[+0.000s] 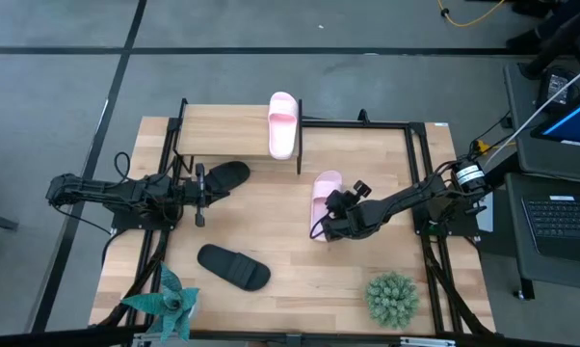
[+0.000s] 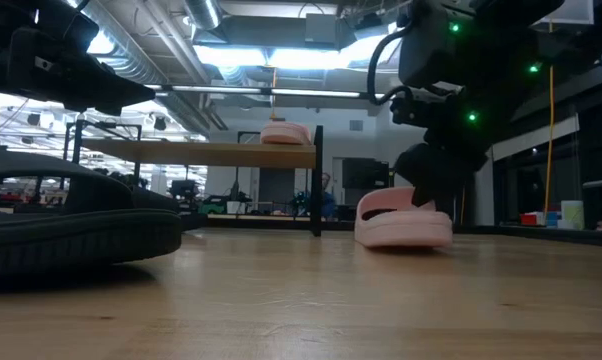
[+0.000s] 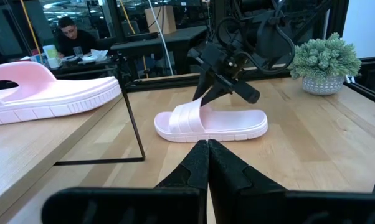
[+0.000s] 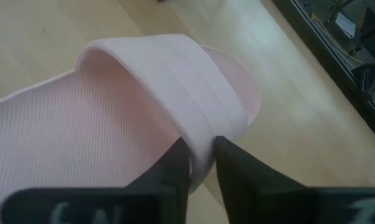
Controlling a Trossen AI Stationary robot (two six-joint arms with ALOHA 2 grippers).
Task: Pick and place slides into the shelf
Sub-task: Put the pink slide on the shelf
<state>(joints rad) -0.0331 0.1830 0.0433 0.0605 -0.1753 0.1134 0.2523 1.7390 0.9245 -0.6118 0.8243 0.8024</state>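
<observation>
One pale pink slide (image 1: 283, 123) lies sole-down on the shelf's plank (image 1: 223, 130), at its right end. The second pink slide (image 1: 326, 188) lies on the table right of the shelf, with my right gripper (image 1: 330, 207) shut on its strap. One black slide (image 1: 227, 176) rests on the table in front of the shelf. The other black slide (image 1: 234, 267) lies nearer the table's near edge. My left gripper (image 1: 198, 183) is shut and hovers at shelf height beside the first black slide, touching nothing. My right gripper pinches the pink slide's strap at its side edge (image 4: 200, 134), with one finger (image 4: 175, 165) under the strap and the other (image 4: 237, 171) outside it. The fingers come slanting down from the table's right. The slide's sole (image 2: 403, 235) lies flat on the table.
A spiky teal plant (image 1: 165, 304) stands at the near left corner and a round green potted plant (image 1: 393, 299) at the near right. Black metal frame rails (image 1: 420, 173) run along the table's sides. The plank's left and middle (image 3: 25, 143) are bare. A person sits beyond the table (image 3: 69, 34).
</observation>
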